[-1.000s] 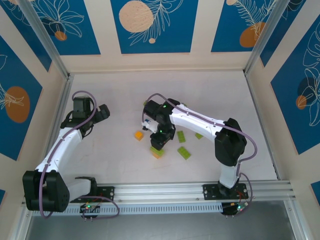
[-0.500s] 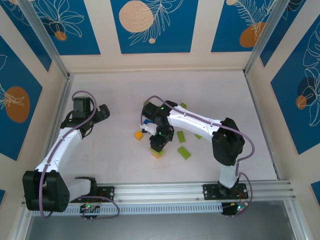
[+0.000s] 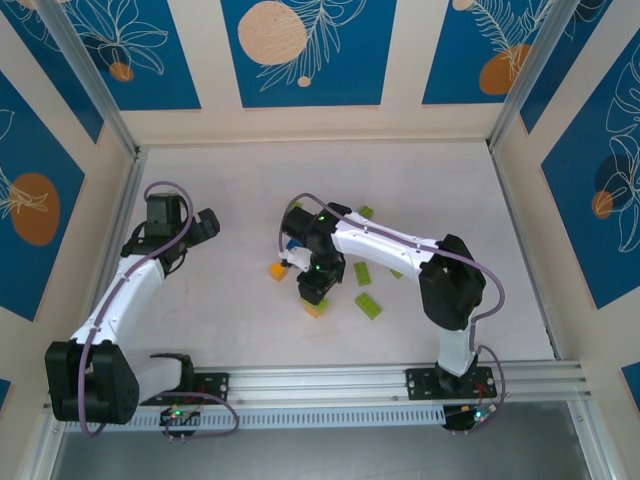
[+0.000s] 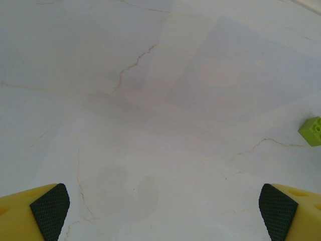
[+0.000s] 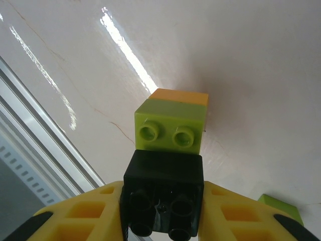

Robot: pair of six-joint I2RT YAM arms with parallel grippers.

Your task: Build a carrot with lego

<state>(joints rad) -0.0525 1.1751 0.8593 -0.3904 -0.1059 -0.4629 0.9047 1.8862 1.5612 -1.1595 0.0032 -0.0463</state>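
Squaring up before pressing home

Right fingers pinch a small black plastic studded brick. Just beyond their tips, a lime-green plastic brick is joined to an orange brick. Align the studs, then press straight. Left fingers are spread and empty.

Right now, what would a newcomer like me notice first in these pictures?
The right gripper, in the middle of the table, clamps a black brick right beside a lime green brick stacked on an orange brick. Loose green bricks lie scattered nearby, while the left gripper hangs open over bare tabletop. Bold blue wall panels ring the scene.
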